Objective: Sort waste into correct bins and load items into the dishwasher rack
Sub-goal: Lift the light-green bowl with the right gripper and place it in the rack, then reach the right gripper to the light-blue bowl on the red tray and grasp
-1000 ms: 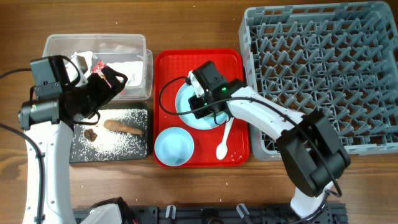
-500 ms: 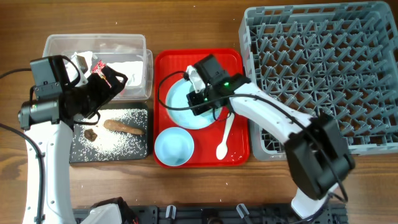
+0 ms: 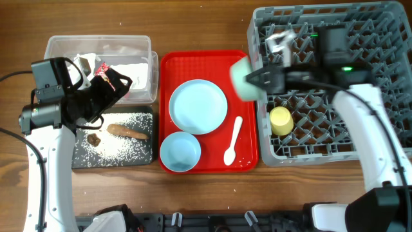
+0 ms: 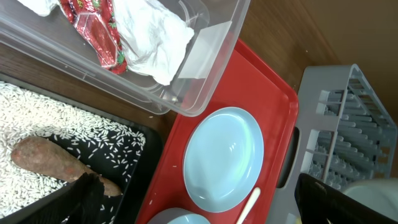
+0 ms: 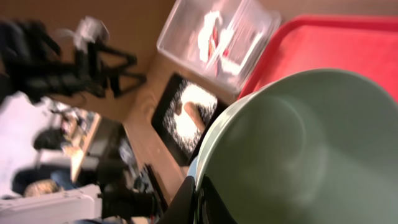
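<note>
The right claw (image 3: 257, 78) has lifted a small bowl (image 3: 243, 78) off the plate (image 3: 198, 106); it has moved to the left edge of the rack (image 3: 335, 38); the plate now lies uncovered.

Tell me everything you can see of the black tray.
The black tray is a shallow, matte rectangle, plastic by its look, flat on the wooden table, nearer the robot than the clear tub and close beside the red serving tray. White rice-like crumbs are scattered over its floor, with a brown stick-like food piece and a smaller dark scrap lying among them.
</note>
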